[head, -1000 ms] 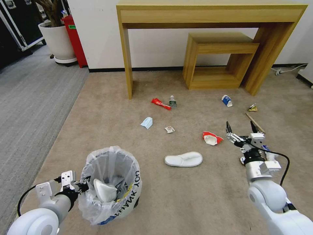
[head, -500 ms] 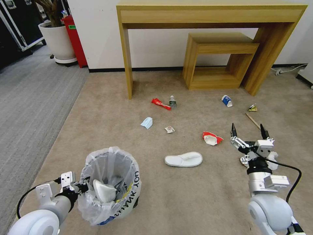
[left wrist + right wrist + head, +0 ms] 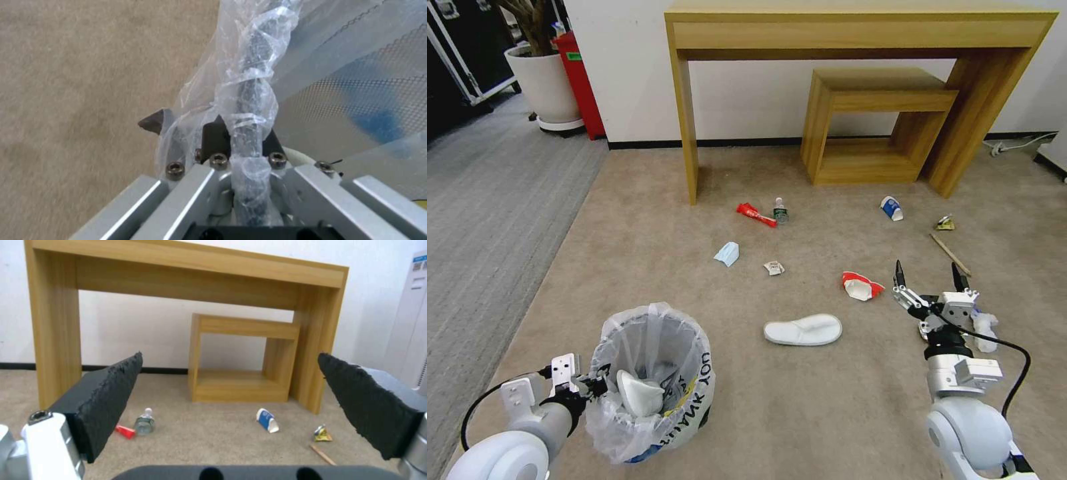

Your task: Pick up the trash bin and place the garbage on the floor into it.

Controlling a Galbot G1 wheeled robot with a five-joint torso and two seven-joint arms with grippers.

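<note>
1. Beige carpet [image 3: 647,220] with litter scattered over it.
2. Trash bin [image 3: 654,380], bag-lined, sits well left of the white slipper [image 3: 803,329].
3. Left gripper [image 3: 592,385] is pinched onto the bin's rim, bag and all.
4. Right gripper [image 3: 928,279] hovers just right of the slipper, jaws spread wide, nothing in them.
5. Red wrapper [image 3: 860,285] lies just beyond the slipper.

The left gripper [image 3: 589,387] fingertips are lost behind the trash bin [image 3: 654,380] liner, so its hold on the rim is probably firm but unclear. Just right of the right gripper [image 3: 928,275], a white scrap [image 3: 984,331] is partly hidden by it
</note>
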